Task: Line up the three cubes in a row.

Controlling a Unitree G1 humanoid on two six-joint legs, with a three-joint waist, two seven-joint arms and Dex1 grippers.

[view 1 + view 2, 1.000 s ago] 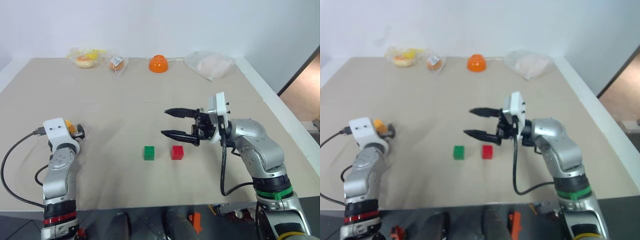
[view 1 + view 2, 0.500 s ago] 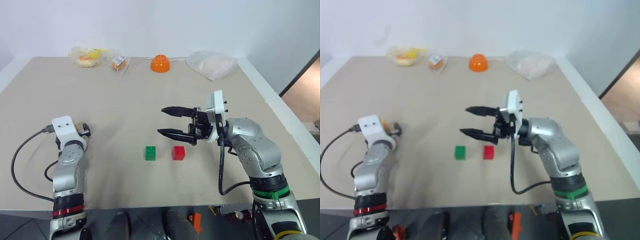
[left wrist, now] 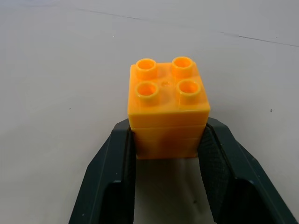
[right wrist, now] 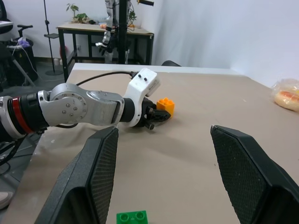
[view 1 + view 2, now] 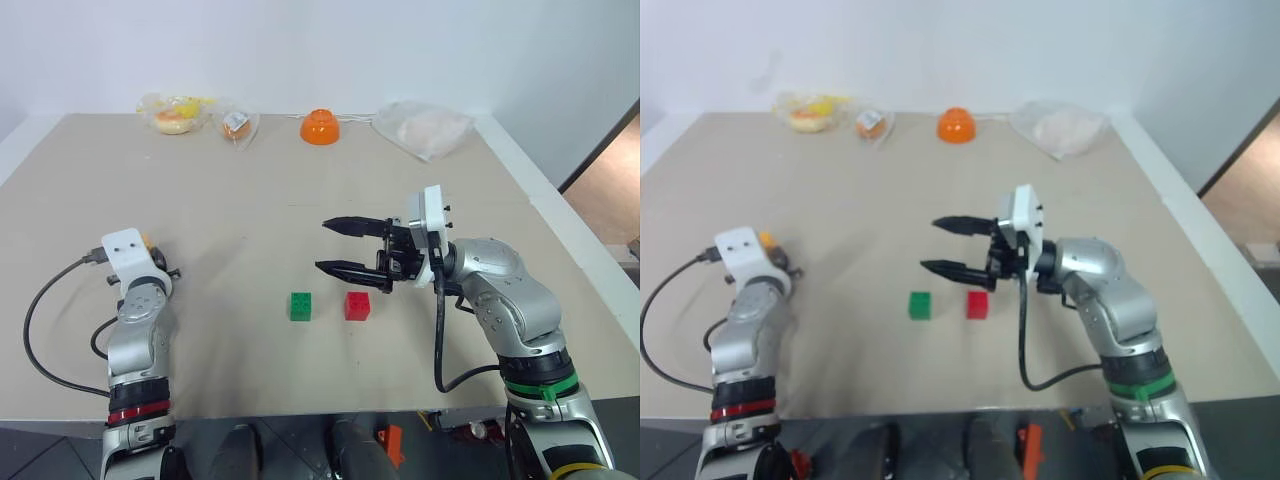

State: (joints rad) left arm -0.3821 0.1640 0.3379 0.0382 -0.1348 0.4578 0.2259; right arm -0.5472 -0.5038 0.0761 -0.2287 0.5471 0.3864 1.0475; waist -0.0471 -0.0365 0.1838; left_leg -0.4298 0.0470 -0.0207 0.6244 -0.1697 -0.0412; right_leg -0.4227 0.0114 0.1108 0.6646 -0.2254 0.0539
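Left claw [image 3: 166,140] clamps yellow-orange cube [image 3: 167,105]; open table [image 5: 250,200] around.

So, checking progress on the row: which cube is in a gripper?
The yellow-orange cube, clamped between the left gripper fingers; the green and red cubes sit free.

1. The 2 eye views look forward and down from the head over the table [image 5: 250,200], taking in both arms and the far wall; they share nearly the whole scene, slightly offset sideways.
2. The left wrist view sits low and very close, looking along its fingers [image 3: 114,182] at the orange cube [image 3: 167,105].
3. The right wrist view faces across the table toward the left gripper [image 4: 156,115], sharing that cube and the green cube [image 4: 132,217] with the eye views.
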